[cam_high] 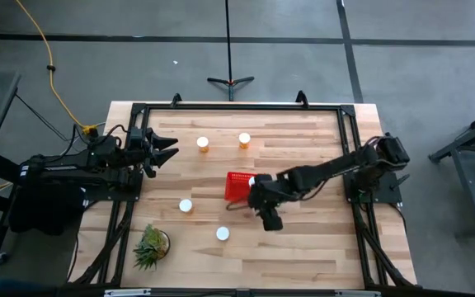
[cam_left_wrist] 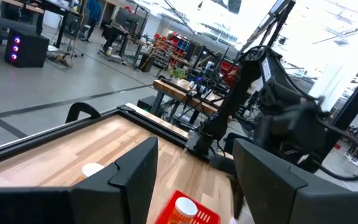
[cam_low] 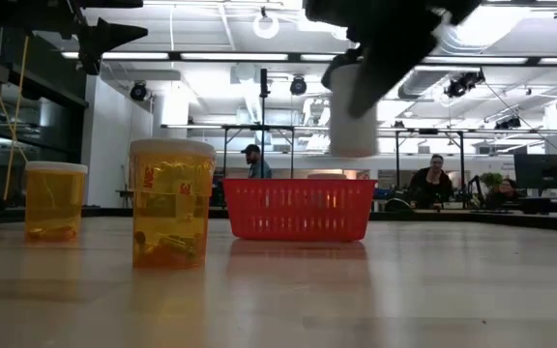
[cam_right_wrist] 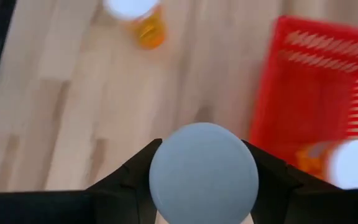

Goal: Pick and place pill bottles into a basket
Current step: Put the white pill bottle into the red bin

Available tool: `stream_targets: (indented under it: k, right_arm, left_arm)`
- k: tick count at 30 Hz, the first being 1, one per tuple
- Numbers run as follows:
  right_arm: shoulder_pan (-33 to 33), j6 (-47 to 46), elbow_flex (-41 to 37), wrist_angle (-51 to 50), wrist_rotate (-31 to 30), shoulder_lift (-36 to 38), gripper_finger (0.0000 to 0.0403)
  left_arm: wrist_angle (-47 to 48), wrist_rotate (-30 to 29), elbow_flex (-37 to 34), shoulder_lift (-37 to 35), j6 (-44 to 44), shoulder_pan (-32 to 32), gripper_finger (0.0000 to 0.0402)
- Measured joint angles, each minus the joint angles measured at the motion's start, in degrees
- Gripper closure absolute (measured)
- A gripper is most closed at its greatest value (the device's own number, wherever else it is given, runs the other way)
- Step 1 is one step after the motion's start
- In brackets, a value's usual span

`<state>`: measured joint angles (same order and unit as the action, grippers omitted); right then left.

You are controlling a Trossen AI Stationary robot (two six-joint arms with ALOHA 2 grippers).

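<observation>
My right gripper (cam_high: pixel 260 196) is shut on a pill bottle with a white cap (cam_right_wrist: pixel 202 171), held in the air beside the red basket (cam_high: pixel 237 187). In the low view the bottle (cam_low: pixel 353 121) hangs above the basket (cam_low: pixel 298 208). One bottle (cam_right_wrist: pixel 353 163) stands inside the basket. Several more bottles stand on their bases on the table: two at the far side (cam_high: pixel 203 143) (cam_high: pixel 244 139) and two nearer (cam_high: pixel 185 205) (cam_high: pixel 223 233). My left gripper (cam_high: pixel 167 148) is open and empty above the table's far left. My right gripper pinches the bottle's body just below its cap (cam_right_wrist: pixel 202 171) between its two fingers (cam_right_wrist: pixel 135 177), one on each side. The fingers come from above, pointing down. The bottle hangs upright, cap up, lifted clear of the table and above the basket's rim (cam_low: pixel 298 182).
A small green spiky plant (cam_high: pixel 151 246) stands at the near left corner. A black frame (cam_high: pixel 237 107) runs round the table's edges. Bare wood lies to the right of the basket. People sit and stand in the room behind the table.
</observation>
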<state>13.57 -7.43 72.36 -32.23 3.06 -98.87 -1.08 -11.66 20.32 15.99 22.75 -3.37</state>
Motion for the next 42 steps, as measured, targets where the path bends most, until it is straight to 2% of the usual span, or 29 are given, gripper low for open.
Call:
stream_targets:
  k: [11,27,32,42]
  right_arm:
    - [-4.5,0.4,0.4,1.2,-3.0,0.0,0.0228]
    - [-5.3,-1.1,-3.9,4.3,-6.2,-0.2,0.0225]
    - [-5.4,-0.1,-3.9,4.5,-6.0,-0.2,0.0232]
    - [-5.3,-0.7,-3.9,4.7,-4.5,-3.6,0.0220]
  left_arm:
    - [0.0,0.6,0.0,0.0,0.0,0.0,0.0156]
    - [0.0,0.6,0.0,0.0,0.0,0.0,0.0156]
    - [0.0,0.6,0.0,0.0,0.1,0.0,0.0156]
    - [0.0,0.6,0.0,0.0,0.1,0.0,0.0156]
